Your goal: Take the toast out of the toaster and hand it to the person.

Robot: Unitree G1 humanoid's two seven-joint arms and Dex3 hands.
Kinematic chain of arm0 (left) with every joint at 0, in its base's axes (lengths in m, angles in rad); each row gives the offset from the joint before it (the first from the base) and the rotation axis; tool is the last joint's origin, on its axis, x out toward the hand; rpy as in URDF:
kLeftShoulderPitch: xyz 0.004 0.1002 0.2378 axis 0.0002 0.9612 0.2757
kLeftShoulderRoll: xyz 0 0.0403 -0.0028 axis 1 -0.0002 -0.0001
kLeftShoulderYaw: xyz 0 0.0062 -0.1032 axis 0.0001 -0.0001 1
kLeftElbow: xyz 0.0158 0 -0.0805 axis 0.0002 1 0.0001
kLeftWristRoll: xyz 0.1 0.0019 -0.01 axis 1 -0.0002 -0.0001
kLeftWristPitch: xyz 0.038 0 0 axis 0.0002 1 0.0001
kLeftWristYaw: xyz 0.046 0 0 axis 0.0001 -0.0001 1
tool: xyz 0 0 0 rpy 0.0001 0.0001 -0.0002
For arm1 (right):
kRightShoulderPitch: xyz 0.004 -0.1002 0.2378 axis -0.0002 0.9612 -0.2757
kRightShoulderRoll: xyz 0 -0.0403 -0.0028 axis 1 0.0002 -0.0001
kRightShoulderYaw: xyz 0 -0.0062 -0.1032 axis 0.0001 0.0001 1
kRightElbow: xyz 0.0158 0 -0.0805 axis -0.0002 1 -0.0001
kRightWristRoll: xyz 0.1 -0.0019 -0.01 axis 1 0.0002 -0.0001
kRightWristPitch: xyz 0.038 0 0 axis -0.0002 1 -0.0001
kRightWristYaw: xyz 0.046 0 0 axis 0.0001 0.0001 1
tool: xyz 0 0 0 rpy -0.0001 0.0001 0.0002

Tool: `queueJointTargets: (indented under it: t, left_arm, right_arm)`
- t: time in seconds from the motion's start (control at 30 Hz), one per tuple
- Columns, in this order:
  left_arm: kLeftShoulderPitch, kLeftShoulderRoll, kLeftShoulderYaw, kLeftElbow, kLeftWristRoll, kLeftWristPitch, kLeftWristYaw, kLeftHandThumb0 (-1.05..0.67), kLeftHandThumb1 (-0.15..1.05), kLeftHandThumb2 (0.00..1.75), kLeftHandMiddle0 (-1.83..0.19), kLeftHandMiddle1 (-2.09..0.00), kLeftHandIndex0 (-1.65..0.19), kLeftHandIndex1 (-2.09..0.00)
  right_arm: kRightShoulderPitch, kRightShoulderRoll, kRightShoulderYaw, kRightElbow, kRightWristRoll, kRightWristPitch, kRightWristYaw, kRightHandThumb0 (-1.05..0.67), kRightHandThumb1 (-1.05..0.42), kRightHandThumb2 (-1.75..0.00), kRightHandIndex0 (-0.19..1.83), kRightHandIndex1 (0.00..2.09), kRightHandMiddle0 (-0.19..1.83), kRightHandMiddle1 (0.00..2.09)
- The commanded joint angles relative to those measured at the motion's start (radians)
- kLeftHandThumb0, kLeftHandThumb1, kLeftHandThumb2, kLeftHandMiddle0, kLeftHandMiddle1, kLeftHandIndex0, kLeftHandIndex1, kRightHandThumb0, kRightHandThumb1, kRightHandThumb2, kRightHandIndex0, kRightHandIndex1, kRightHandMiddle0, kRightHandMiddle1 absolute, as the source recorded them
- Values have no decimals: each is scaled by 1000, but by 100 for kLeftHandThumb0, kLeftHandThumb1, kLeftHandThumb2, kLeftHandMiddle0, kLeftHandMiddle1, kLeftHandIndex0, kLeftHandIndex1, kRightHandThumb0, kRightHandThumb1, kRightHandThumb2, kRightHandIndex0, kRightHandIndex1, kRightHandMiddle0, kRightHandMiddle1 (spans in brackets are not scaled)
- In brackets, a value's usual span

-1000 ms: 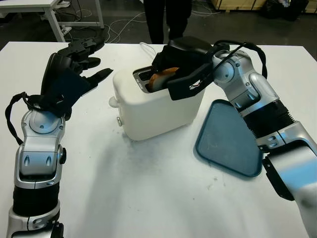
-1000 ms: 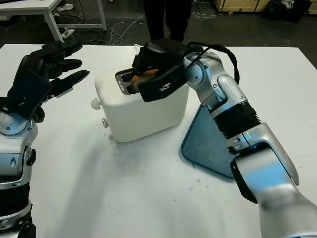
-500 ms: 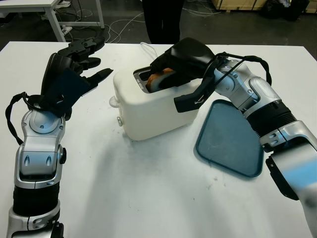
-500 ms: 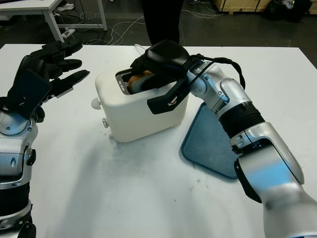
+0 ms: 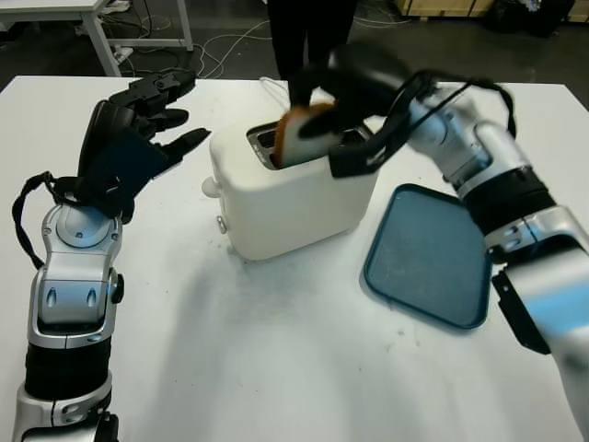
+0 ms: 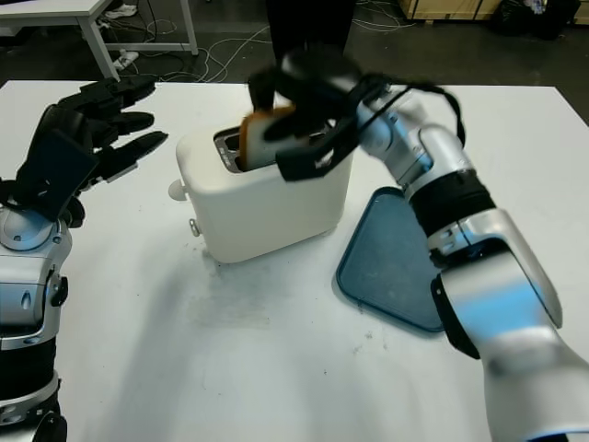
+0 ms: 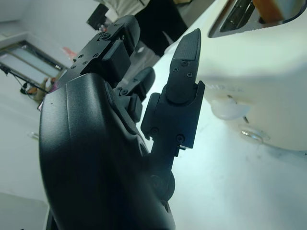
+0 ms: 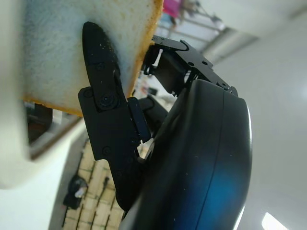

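A white toaster (image 5: 285,203) stands mid-table. A slice of toast (image 5: 299,136) with a brown crust sticks halfway out of its top slot, tilted. My right hand (image 5: 317,115) is shut on the toast from the right; in the right wrist view a black finger (image 8: 103,96) presses on the pale face of the toast (image 8: 57,43). Left of the toaster my left hand (image 5: 152,120) hangs open above the table, clear of it. In the left wrist view its fingers (image 7: 184,72) stand beside the toaster (image 7: 268,72). A person (image 5: 308,28) in dark trousers stands at the table's far edge.
A blue tray (image 5: 428,253) lies flat on the table right of the toaster, under my right forearm. A white cable (image 5: 269,87) runs off behind the toaster. Another white table (image 5: 92,14) stands at the back left.
My right hand has risen and pulled the toast partway out of the slot. The left hand has stayed in place.
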Motion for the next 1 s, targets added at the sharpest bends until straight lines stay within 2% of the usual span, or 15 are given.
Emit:
queueJointTargets:
  t: [0.0, 0.43, 0.7, 0.97]
  left_arm:
    - [-7, 4, 3, 0, -5, -13, -1, -37, 92, 7, -39, -60, -59, -2]
    - [-5, 4, 2, -8, 5, 0, 6, -36, 92, 9, -37, -62, -59, -2]
    - [-2, 4, 6, -9, 1, 2, 5, -37, 92, 8, -36, -61, -59, -1]
    - [0, 4, 5, -9, 8, 4, 9, -37, 92, 8, -36, -60, -59, -1]
  right_arm:
    - [-29, -6, -18, 7, 7, 28, -18, -53, -92, -32, 111, 175, 84, 175]
    - [-107, -5, -46, 147, 21, 53, -67, -52, -92, -39, 107, 175, 81, 175]
    - [-179, 11, -129, 357, 136, 86, -63, -47, -92, -41, 104, 175, 76, 175]
    - [-194, -27, -212, 477, 221, 109, -145, -43, -92, -42, 104, 175, 77, 175]
